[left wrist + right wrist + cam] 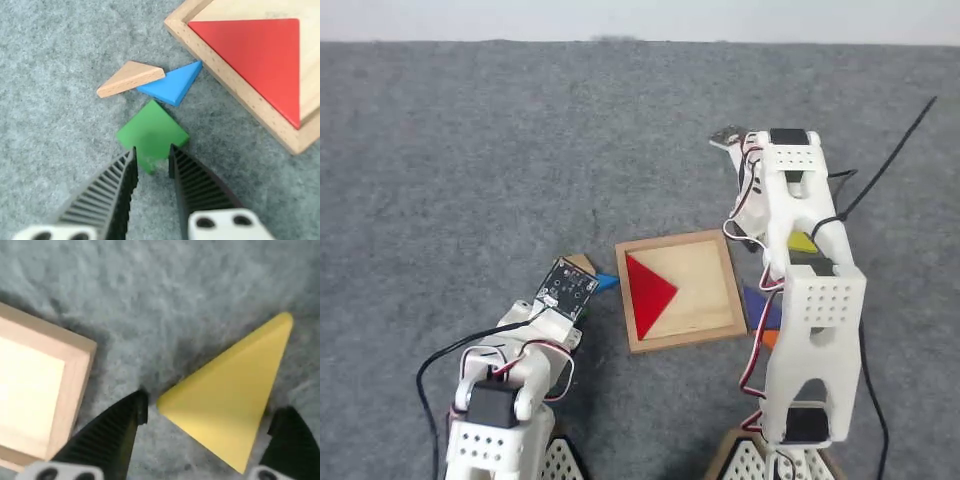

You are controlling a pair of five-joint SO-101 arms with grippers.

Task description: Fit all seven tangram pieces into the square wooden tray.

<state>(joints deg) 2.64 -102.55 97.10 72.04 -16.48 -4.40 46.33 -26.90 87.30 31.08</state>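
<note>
The left pincer [152, 152] is closed on one corner of the single green square [152, 134], which lies flat on the grey felt surface [470, 150]. Just beyond the square lie one blue triangle [172, 84] and one pale wooden triangle [129, 79], whose tip overlaps the blue one. Past them sits the one square wooden tray [225, 82], holding one large red triangle [260, 55] against its left side.

The right pincer [212, 412] is spread wide, one finger on each side of the one yellow triangle [230, 390], not touching it. The tray's corner [75, 365] is near.

In the high view the left arm reaches from the near edge to the tray's left side. The right arm stretches along the tray's right side, its wrist bent down over the yellow triangle. One dark blue piece [760, 304] and one orange piece [770, 339] lie beside it.
</note>
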